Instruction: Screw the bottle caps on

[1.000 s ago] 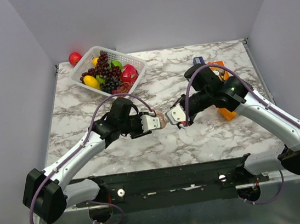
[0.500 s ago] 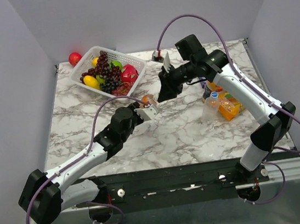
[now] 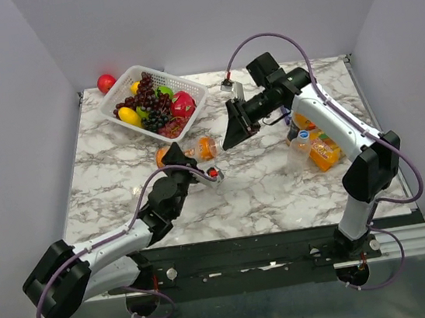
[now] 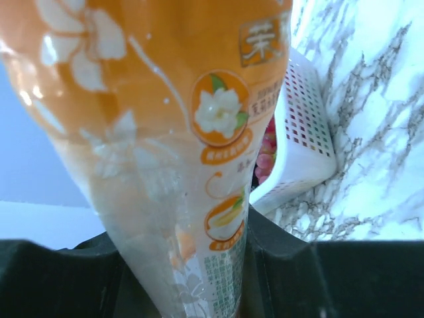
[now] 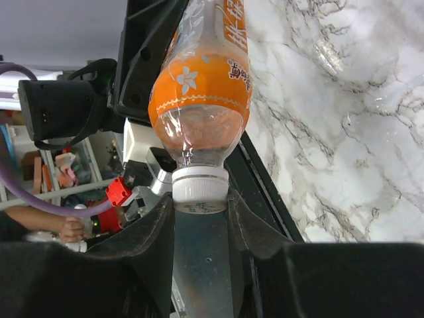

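The white basket (image 3: 185, 82) sits at the upper left of the overhead frame. I can make out dark grapes (image 3: 150, 100), a yellow fruit (image 3: 129, 116) and a red fruit (image 3: 183, 104) in it. A small red ball (image 3: 106, 83) lies outside, just past its far corner.

My left claw (image 3: 189, 162) is clamped round the body of the orange bottle (image 5: 202, 86) near the middle of the overhead frame. That bottle is clear with an orange label and lies roughly level above the marble surface (image 3: 264, 191). The white cap (image 5: 200, 192) is on its neck, pointing at my right claw (image 5: 200, 201). The right claw's two fingers press against either side of the cap with no gap that I can see.

At the right of the overhead frame a clear bottle (image 3: 298, 155) stands with a blue cap (image 3: 302, 136) on top. Beside it is an orange item (image 3: 324, 154), partly covered by the right arm, and I cannot tell whether it is a bottle or a packet.

The left wrist view is largely filled by the bottle's label, with the fingers visible on either side at the bottom. Only a corner of the basket shows at its right side. I cannot judge how far the white cap is threaded on.
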`<action>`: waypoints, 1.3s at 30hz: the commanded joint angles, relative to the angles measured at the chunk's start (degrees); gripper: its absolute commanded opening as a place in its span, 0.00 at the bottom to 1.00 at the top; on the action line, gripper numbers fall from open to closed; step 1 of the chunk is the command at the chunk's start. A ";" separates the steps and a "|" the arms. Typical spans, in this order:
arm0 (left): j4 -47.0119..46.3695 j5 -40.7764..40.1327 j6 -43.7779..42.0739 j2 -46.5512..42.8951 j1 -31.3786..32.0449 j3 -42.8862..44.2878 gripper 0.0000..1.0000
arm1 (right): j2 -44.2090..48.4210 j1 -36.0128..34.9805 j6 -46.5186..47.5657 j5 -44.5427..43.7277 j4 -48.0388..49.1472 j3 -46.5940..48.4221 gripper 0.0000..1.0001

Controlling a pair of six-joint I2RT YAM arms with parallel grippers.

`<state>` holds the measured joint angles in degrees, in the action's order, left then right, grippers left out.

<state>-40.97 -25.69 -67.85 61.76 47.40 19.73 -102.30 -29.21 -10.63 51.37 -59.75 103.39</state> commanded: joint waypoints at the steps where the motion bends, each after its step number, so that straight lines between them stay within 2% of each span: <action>1: 1.75 5.13 0.31 -1.20 3.40 3.37 0.00 | 0.26 3.45 -1.68 0.64 8.06 1.28 0.11; 2: 4.90 3.04 3.40 -0.85 3.32 4.96 0.00 | 0.35 4.16 -0.80 1.96 9.11 1.63 0.22; 3: 12.24 2.06 7.00 -0.59 3.06 6.71 0.00 | 0.52 5.29 1.90 3.02 9.38 2.42 0.39; 4: 17.63 1.96 11.56 -0.32 2.88 10.99 0.00 | 0.70 5.83 3.93 3.64 9.30 3.47 0.43; 5: 29.77 5.18 18.39 0.29 2.01 13.38 0.00 | 0.96 6.18 6.65 3.73 7.90 6.53 0.46; 6: 34.07 6.87 22.64 0.64 1.65 15.32 0.00 | 1.22 6.36 15.47 3.47 6.67 7.95 0.50; 8: 44.59 12.04 28.63 1.17 -0.10 20.07 0.00 | 3.50 6.36 25.18 3.38 3.17 9.54 0.53; 9: 47.01 17.73 32.92 1.35 -0.46 21.13 0.00 | 4.73 6.36 33.49 3.56 2.80 8.59 0.55; 10: 48.95 20.31 34.35 1.35 -0.81 22.62 0.00 | 7.96 6.27 37.05 3.21 2.88 7.36 0.56; 13: 52.48 28.75 39.37 1.00 -1.87 24.12 0.00 | 13.69 6.19 50.50 5.48 4.64 -0.37 0.59; 15: 53.45 31.66 41.04 1.17 -2.74 24.83 0.00 | 19.40 5.14 59.62 4.44 6.30 -7.37 0.60; 18: 53.45 37.28 42.10 1.09 -3.45 25.89 0.00 | 24.16 1.98 68.61 1.63 7.27 -12.50 0.62; 23: 53.19 40.01 41.32 1.52 -3.98 27.21 0.00 | 24.96 -0.32 73.38 0.13 5.70 -15.24 0.62; 29: 52.84 41.95 40.26 -0.05 -4.15 27.03 0.00 | 23.82 -1.02 71.45 -0.84 7.98 -15.42 0.61; 38: 51.35 42.13 41.40 -1.38 -4.86 26.15 0.00 | 21.97 -1.02 69.52 -1.45 5.35 -14.36 0.45; 39: 50.82 42.04 41.49 -1.38 -4.94 26.07 0.00 | 21.80 -1.02 68.74 -1.37 5.25 -14.27 0.40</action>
<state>12.53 13.80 -27.55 61.89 42.92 45.54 -79.50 -30.09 59.27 51.24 -53.67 88.01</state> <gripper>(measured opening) 0.444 0.453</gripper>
